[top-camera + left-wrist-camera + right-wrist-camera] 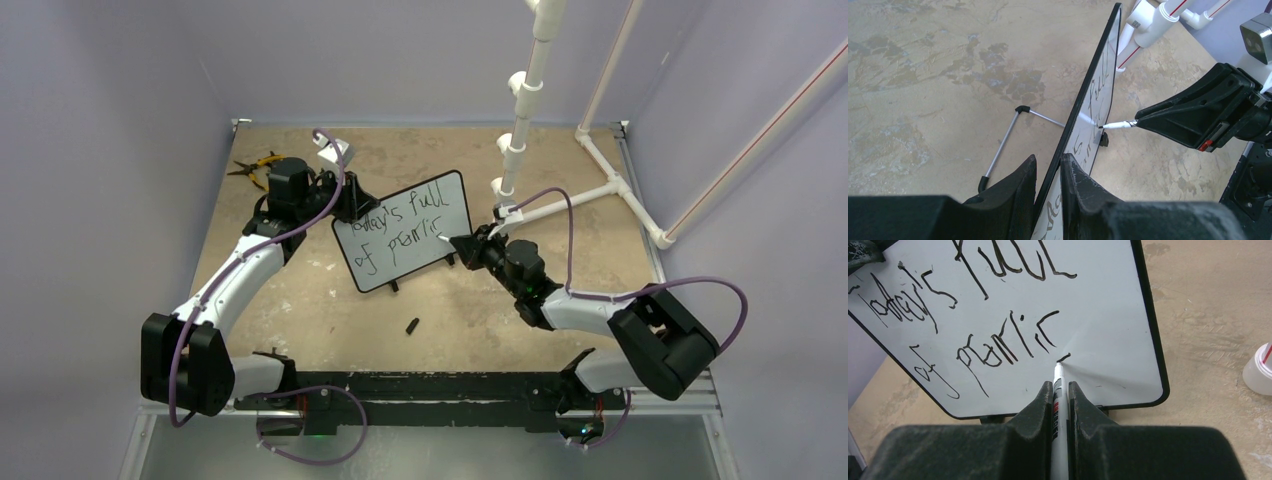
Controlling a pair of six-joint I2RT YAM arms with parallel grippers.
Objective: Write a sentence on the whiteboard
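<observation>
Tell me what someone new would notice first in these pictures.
A whiteboard stands mid-table with black writing in two lines. The right gripper holds a marker with its tip against the lower line, while the left gripper clamps the board's top edge.

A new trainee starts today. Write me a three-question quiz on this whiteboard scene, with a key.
1. True or false: the left claw grips the whiteboard by its edge.
2. Which claw holds the marker? A) left B) right C) neither
3. Fill in: the marker tip touches the whiteboard at the end of the ___ line of writing.

Key:
1. True.
2. B, the right claw.
3. Lower.
</observation>
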